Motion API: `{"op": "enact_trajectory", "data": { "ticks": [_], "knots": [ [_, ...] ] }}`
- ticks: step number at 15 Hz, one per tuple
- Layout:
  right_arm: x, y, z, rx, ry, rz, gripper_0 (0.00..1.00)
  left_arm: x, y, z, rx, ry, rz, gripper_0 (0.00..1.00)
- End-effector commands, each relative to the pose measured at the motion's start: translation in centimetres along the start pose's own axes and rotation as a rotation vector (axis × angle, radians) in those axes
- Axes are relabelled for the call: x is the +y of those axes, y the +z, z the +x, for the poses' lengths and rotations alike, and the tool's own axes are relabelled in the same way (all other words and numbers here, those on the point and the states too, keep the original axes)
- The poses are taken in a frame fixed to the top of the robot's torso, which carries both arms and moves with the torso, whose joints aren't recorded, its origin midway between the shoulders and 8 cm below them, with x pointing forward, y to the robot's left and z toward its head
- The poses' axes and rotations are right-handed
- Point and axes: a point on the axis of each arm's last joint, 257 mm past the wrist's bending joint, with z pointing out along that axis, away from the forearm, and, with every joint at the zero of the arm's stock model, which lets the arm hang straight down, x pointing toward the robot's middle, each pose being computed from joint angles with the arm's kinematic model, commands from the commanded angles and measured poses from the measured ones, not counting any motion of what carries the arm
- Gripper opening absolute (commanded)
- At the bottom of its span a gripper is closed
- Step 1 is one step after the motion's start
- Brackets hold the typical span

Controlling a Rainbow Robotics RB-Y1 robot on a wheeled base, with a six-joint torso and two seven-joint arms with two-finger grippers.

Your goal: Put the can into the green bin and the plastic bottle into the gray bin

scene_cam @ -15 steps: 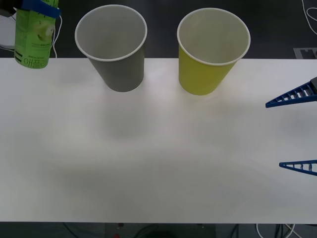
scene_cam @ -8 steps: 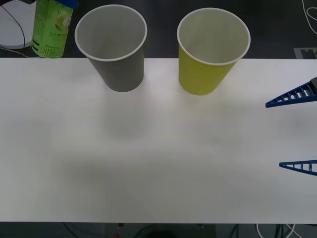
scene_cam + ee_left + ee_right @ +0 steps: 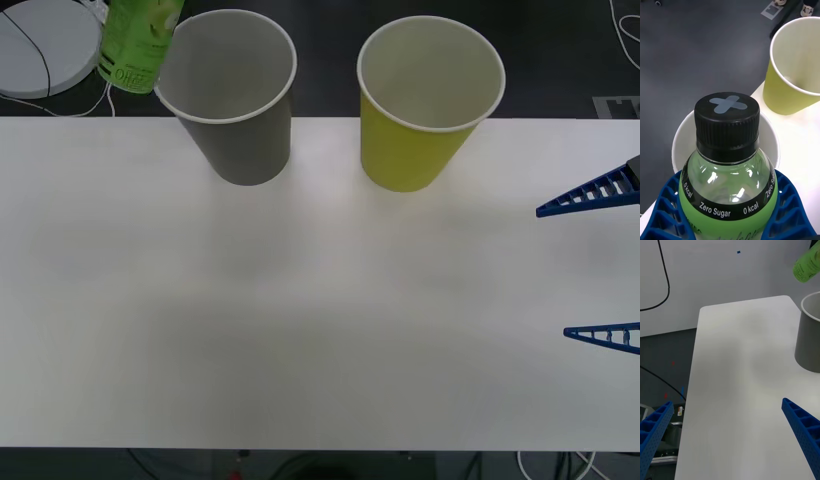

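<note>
Though clear, plastic bottle (image 3: 728,176) green-filled, black-capped.

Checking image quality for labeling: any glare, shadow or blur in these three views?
Front view: soft, faint shadows on the white table below the gray bin and green bin; no hard glare. Left wrist view: small highlights on the plastic bottle shoulder, label text sharp, left hand clamped around it. Right wrist view: bottle slightly soft at the corner, right hand open.
</note>
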Motion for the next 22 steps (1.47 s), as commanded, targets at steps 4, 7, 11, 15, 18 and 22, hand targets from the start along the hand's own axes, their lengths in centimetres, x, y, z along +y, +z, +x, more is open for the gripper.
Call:
{"op": "enact_trajectory", "data": {
  "ticks": [4, 7, 11, 15, 18, 22],
  "knots": [
    [0.0, 0.0, 0.0, 0.0, 0.0, 0.0, 1.0, -0.1, 1.8, -1.8, -0.007, -0.018, 0.04, 0.0],
    [0.0, 0.0, 0.0, 0.0, 0.0, 0.0, 1.0, -0.6, 3.1, -2.2, 0.0, -0.007, 0.035, 0.0],
    [0.0, 0.0, 0.0, 0.0, 0.0, 0.0, 1.0, -0.9, 3.9, -3.5, -0.021, -0.003, 0.025, 0.0],
    [0.0, 0.0, 0.0, 0.0, 0.0, 0.0, 1.0, -0.6, 4.9, -4.4, -0.037, 0.0, 0.033, 0.0],
    [0.0, 0.0, 0.0, 0.0, 0.0, 0.0, 1.0, -0.4, 5.8, -4.3, -0.034, 0.003, 0.027, 0.0],
    [0.0, 0.0, 0.0, 0.0, 0.0, 0.0, 1.0, -0.3, 5.9, -4.3, -0.024, 0.009, 0.016, 0.0]
  ]
}}
